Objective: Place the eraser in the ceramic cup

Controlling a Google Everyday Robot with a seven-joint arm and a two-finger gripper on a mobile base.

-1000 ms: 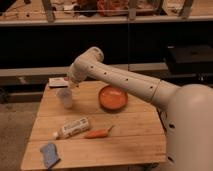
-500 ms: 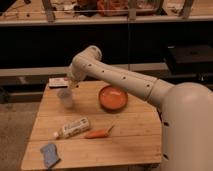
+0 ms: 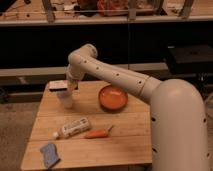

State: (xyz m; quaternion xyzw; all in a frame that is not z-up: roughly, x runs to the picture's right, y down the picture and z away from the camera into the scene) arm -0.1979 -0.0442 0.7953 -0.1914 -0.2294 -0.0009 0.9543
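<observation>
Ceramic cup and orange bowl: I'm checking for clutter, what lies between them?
Only bare tabletop, seen in the camera view. The gripper hangs directly over the ceramic cup.

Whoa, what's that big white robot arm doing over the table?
The robot arm reaches over the wooden table, and its gripper hangs just above the ceramic cup. The eraser sits at the gripper's side, not in the cup yet; I cannot tell if it is held. The orange bowl, bottle, carrot and blue pad lie apart.
</observation>
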